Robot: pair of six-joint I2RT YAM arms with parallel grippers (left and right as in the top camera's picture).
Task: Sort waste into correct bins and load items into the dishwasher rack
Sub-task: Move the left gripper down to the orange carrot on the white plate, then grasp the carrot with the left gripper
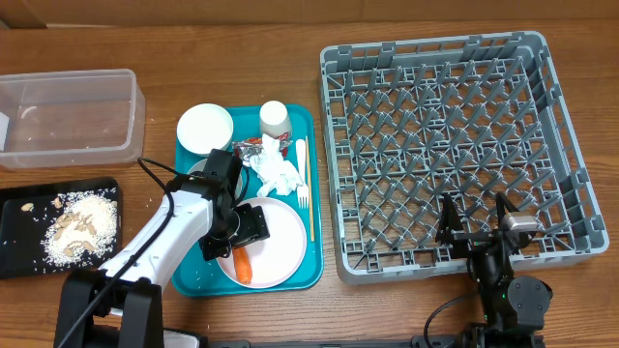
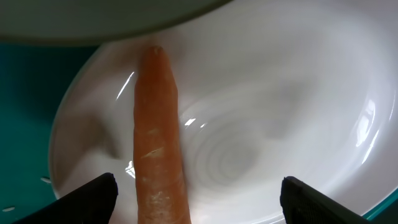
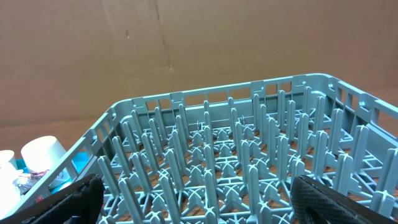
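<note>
An orange carrot (image 1: 242, 264) (image 2: 158, 143) lies on the pale plate (image 1: 279, 242) (image 2: 267, 106) at the front of the teal tray. My left gripper (image 1: 235, 235) (image 2: 199, 202) hangs low over the plate, open, its fingers (image 2: 87, 199) on either side of the carrot with a gap to each. Behind the plate on that tray are the crumpled napkin (image 1: 277, 175), the red-and-silver wrapper (image 1: 255, 147), a white fork (image 1: 301, 179), a thin stick (image 1: 309, 198), a bowl (image 1: 205, 127) and a cup (image 1: 274, 118). My right gripper (image 1: 474, 229) (image 3: 199, 202) stands open and empty over the front edge of the grey rack (image 1: 450, 145) (image 3: 236, 155).
The clear tub (image 1: 68, 118) stands at the far left. In front of it the black tray (image 1: 19, 246) holds beige scraps (image 1: 82, 227). The teal tray (image 1: 314, 242) lies between these bins and the rack. My left arm crosses the tray's left side.
</note>
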